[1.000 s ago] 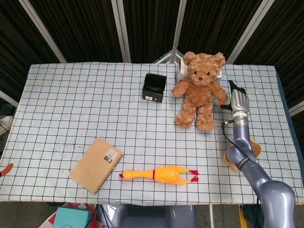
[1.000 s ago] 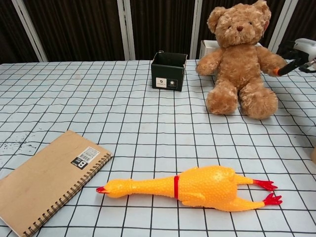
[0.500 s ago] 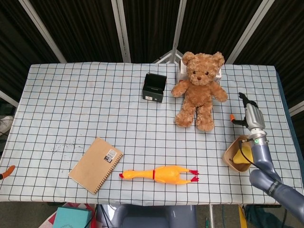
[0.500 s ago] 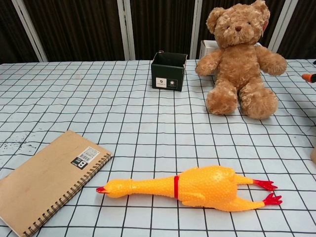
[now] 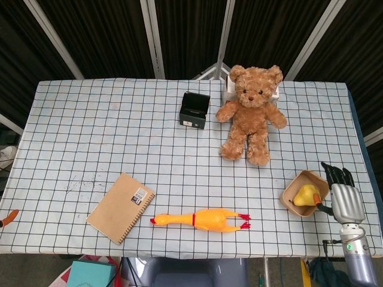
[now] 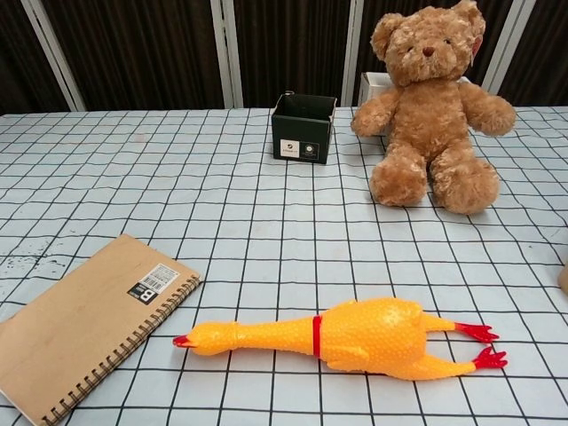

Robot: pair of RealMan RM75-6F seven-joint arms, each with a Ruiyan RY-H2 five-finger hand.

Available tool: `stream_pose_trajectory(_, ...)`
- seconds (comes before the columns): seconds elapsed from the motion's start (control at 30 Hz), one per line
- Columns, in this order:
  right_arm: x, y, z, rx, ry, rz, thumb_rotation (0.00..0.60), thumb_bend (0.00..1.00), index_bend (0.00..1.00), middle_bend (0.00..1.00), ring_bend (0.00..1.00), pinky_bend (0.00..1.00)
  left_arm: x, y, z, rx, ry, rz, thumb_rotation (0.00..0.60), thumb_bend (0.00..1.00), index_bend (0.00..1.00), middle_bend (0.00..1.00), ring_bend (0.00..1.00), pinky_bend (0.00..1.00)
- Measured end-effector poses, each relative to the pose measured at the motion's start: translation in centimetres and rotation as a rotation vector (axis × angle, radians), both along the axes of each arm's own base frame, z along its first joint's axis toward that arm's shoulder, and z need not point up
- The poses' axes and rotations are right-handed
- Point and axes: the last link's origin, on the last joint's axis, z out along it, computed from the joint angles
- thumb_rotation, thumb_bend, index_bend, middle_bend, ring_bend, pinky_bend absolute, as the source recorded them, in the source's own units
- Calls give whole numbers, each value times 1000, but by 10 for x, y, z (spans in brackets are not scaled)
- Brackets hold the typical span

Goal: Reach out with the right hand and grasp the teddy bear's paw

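A brown teddy bear (image 5: 251, 113) (image 6: 432, 106) sits upright at the back of the checked table, arms spread. Its paw (image 5: 278, 121) (image 6: 497, 115) on the right side of the frame hangs free, with nothing touching it. My right hand (image 5: 342, 194) appears only in the head view, at the table's near right edge, well apart from the bear. Its fingers are stretched out and hold nothing. My left hand shows only as a fingertip at the far left edge of the head view.
A tan bowl (image 5: 289, 197) with a yellow pear (image 5: 306, 194) sits just left of my right hand. A black box (image 5: 194, 110) (image 6: 304, 128) stands left of the bear. A rubber chicken (image 5: 203, 219) (image 6: 355, 337) and a spiral notebook (image 5: 121, 207) (image 6: 84, 324) lie near the front.
My right hand let go of the bear's paw and pulled back toward the near right edge, leaving the chest view. The bear's arm settled back.
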Motion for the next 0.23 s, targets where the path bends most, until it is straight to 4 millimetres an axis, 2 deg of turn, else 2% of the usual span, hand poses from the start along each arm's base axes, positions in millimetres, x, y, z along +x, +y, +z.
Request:
stream_pose_trajectory(0.13,-5,14,4,-1,143,65,600,404,23,129,76,0,0,0,1,4,2,-2,600,269,215,0,0,135)
stream_pose_trajectory(0.23,-8,20,6,-2,154,69,600,404,27,129,72,0,0,-1,1,6,2,-1,600,269,215,0,0,135)
